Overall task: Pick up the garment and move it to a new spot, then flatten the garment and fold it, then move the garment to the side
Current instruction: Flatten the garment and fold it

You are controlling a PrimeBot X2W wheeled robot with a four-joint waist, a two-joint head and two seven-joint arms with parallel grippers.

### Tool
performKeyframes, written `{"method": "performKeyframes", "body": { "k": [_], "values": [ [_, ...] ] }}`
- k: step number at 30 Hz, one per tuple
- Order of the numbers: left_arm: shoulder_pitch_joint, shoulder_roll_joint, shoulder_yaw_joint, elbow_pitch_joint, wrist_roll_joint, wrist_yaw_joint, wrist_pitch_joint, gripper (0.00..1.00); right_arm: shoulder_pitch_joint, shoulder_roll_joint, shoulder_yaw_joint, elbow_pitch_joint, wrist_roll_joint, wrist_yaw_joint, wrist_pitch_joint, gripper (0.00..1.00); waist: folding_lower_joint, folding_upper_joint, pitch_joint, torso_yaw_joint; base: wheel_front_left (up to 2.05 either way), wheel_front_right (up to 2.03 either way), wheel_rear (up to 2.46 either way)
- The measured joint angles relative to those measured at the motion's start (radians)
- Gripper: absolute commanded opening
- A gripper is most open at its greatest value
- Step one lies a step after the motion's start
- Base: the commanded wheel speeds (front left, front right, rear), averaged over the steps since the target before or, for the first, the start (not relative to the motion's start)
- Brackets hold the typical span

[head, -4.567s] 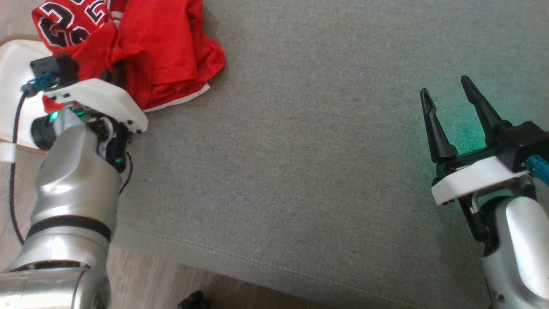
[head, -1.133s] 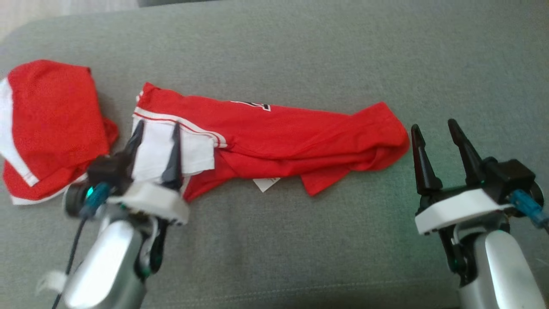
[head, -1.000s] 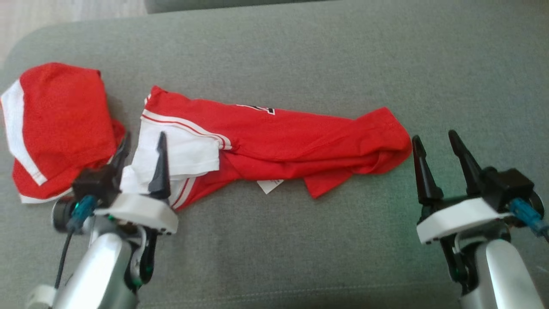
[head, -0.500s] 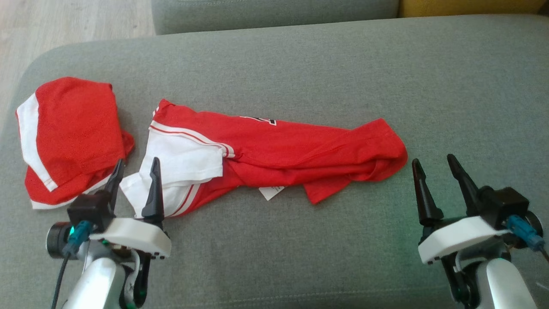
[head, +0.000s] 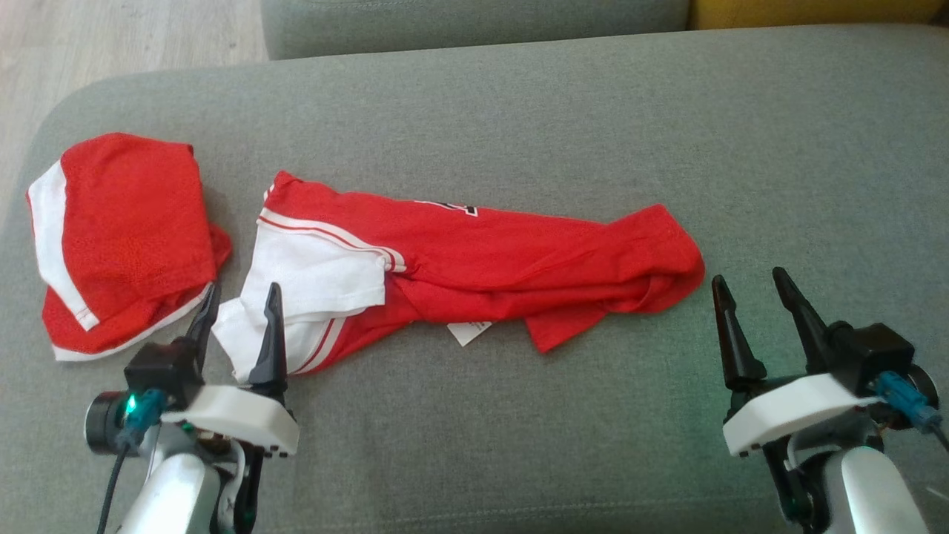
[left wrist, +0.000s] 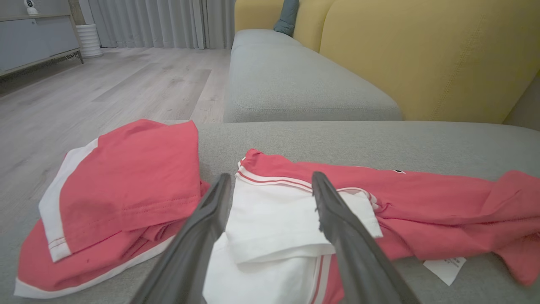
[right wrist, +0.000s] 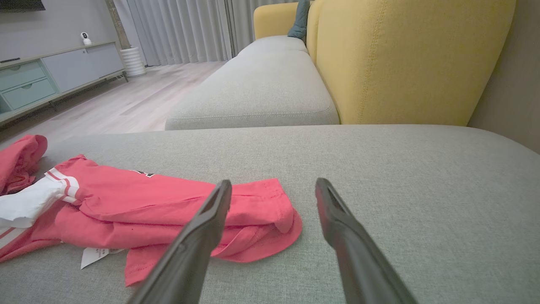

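On the cushion (head: 519, 111): jersey (head: 519, 252) lies as a long rumpled strip across the middle, doubled on itself. White panel (head: 319, 271) at its left end, label (head: 467, 331) poking out at the near edge.
Change, long: 4.6 s back the jersey is a heap under the left arm; now it is stretched out at a new spot. The head camera has swung too, so not all of the shift in the frame is cloth.
Change, short: over the last second the left claw (head: 243, 291) has backed off the white panel toward the near edge. The cloth stays put.
Left claw: fingers wide apart, gripping nothing. Tips sit at the panel's near corner; contact cannot be told.
Right claw (head: 747, 276): wide apart, empty, just beside the jersey's right end, not touching.
Other cloth: second red garment (head: 126, 215) just beside the jersey's left end; whether they touch cannot be told.
Reading: the move step looks done and the release made. Flattening is next; nothing is folded yet.
Next needs: each claw takes an end or hem and spreads the layers.
Risk: the left claw may catch the second garment.
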Motion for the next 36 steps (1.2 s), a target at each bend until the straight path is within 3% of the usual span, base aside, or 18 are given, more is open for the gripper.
{"method": "performKeyframes", "body": {
  "k": [10,13,23,30,36],
  "values": [
    [0.000,-0.004,0.002,0.012,0.010,-0.010,0.000,1.00,0.000,0.000,0.002,-0.001,0.000,0.000,0.000,1.00,0.0000,0.0000,0.011,0.000,0.00,0.00,0.00],
    [-0.003,-0.005,-0.014,0.025,0.016,-0.033,0.006,1.00,-0.001,0.001,0.002,-0.002,0.000,0.000,0.000,1.00,0.0000,0.0000,0.017,-0.002,0.00,0.00,0.00],
    [-0.115,-0.047,-0.146,0.104,0.037,-0.114,0.176,1.00,-0.015,0.002,0.020,0.001,0.001,0.000,0.000,1.00,0.0000,0.0000,0.063,-0.018,0.00,0.00,0.00],
    [-0.185,-0.045,-0.165,0.155,0.064,-0.111,0.230,1.00,-0.046,0.002,0.023,0.007,0.009,0.000,-0.002,1.00,0.0000,0.0000,0.098,-0.046,0.00,0.00,0.00],
    [-0.213,-0.033,-0.165,0.172,0.091,-0.077,0.240,1.00,-0.047,0.003,0.023,0.011,0.009,0.000,-0.012,1.00,0.0000,0.0000,0.116,-0.057,0.00,0.00,0.00]
  ]
}}
